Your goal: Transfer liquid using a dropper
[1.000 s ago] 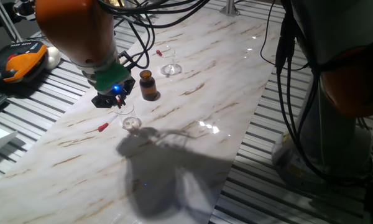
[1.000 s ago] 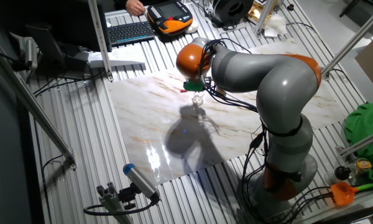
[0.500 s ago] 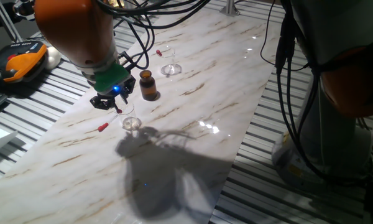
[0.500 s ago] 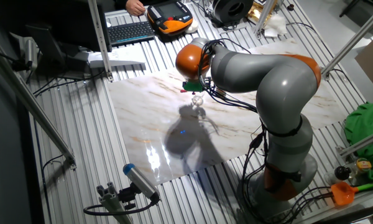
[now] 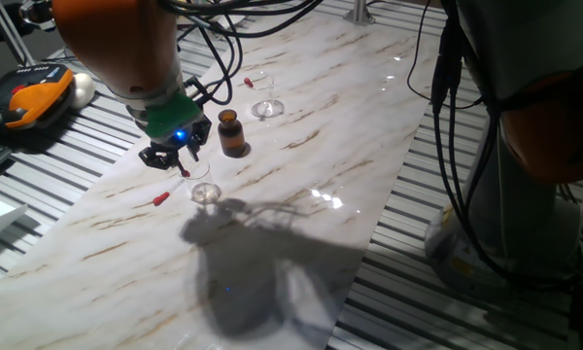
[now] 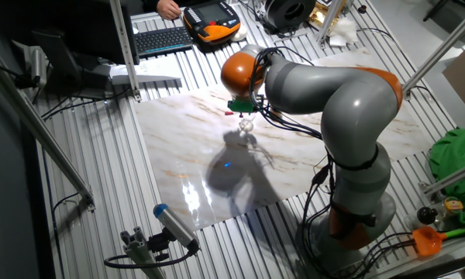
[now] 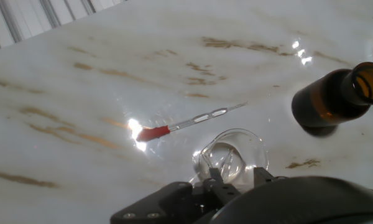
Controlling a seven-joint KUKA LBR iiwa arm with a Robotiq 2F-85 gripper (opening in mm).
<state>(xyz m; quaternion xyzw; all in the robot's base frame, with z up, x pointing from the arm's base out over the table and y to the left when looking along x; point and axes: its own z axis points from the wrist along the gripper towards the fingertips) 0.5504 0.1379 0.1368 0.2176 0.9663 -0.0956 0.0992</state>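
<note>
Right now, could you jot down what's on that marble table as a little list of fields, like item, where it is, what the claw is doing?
surface: marble table
brown bottle: upright, open, no cap
small glass dish: directly below the claw
loose dropper: lying flat, red bulb, beside the dish
second glass: beyond the bottle
claw: above the dish, open, having just let go of another dropper
liquid level in dish: cannot tell

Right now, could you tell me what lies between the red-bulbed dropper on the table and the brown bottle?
The small clear glass dish sits roughly between the dropper and the brown bottle, nearer the camera; the hand view shows this best.
</note>
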